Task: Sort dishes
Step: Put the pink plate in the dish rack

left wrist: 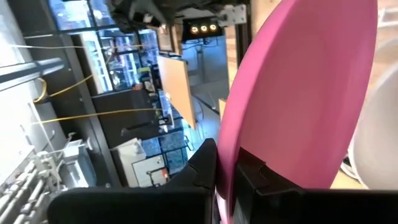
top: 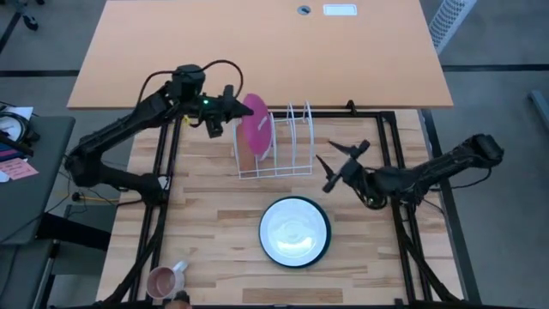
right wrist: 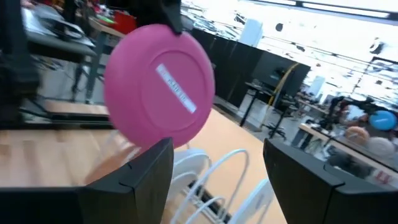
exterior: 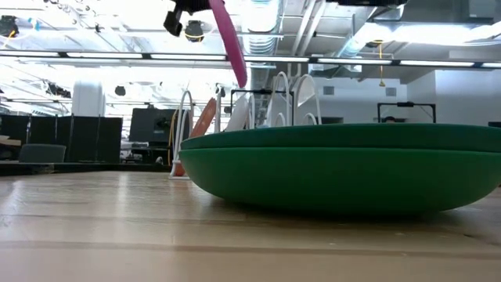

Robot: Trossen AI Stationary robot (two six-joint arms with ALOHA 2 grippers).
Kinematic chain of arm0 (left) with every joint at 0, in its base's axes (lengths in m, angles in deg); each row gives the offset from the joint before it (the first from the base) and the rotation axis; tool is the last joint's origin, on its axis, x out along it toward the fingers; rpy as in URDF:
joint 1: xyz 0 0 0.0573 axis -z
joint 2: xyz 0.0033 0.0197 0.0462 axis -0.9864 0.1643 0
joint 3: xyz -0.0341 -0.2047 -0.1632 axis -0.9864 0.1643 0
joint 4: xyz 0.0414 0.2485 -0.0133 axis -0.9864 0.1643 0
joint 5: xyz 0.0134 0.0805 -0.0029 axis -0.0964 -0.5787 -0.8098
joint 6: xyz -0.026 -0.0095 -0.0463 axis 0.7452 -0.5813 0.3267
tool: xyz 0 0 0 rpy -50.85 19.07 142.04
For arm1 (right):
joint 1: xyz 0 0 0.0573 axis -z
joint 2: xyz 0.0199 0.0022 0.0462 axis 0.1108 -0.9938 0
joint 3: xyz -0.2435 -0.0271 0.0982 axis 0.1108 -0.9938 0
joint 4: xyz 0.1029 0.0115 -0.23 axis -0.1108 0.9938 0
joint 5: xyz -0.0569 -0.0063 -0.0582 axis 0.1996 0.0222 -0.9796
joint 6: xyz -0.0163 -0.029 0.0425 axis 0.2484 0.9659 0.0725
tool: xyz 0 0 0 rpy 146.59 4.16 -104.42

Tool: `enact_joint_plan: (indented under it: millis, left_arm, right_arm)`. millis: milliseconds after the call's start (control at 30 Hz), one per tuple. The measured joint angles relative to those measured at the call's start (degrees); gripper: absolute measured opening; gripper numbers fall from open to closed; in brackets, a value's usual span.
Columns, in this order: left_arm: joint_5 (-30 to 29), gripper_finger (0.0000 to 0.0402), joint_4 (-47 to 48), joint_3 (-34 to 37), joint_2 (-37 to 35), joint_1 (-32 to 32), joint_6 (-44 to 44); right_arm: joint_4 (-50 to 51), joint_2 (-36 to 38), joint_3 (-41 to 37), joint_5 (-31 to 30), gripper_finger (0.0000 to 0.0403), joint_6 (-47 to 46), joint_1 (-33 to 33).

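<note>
Fingers [left wrist: 205, 171] of the left gripper [top: 225, 110] are clamped narrow on the rim of the magenta pink plate [top: 256, 127], which hangs on edge in the air just above the left end of the white wire rack [top: 276, 148]; in the low view the plate's lower edge [exterior: 232, 47] is clear of the rack's loops [exterior: 286, 100]. An orange-brown plate [top: 248, 158] stands tilted in a slot at that same end of the rack, below the pink one. Fingers of the right gripper [top: 337, 165] stand wide apart and hold nothing; this gripper sits just to the right of the rack, pointing toward it, and its wrist view looks between its own fingers [right wrist: 140, 177] at the pink plate's underside [right wrist: 160, 86]. Near the rack's front side, a plate that is white inside and dark green outside lies flat on the wooden desk [top: 214, 223]. A small pink mug [top: 165, 280] rests at the desk's front left, well apart from the rack.
</note>
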Motion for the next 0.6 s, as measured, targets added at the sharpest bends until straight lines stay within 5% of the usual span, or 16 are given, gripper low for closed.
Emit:
enact_joint_plan:
  millis: [600]
  left_arm:
    - [-8.1, 0.0011, 2.4, 0.0, 0.3, -2.0, -3.8]
  right_arm:
    - [-2.1, 0.0, 0.0, 4.4, 0.0255, 3.1, 11.8]
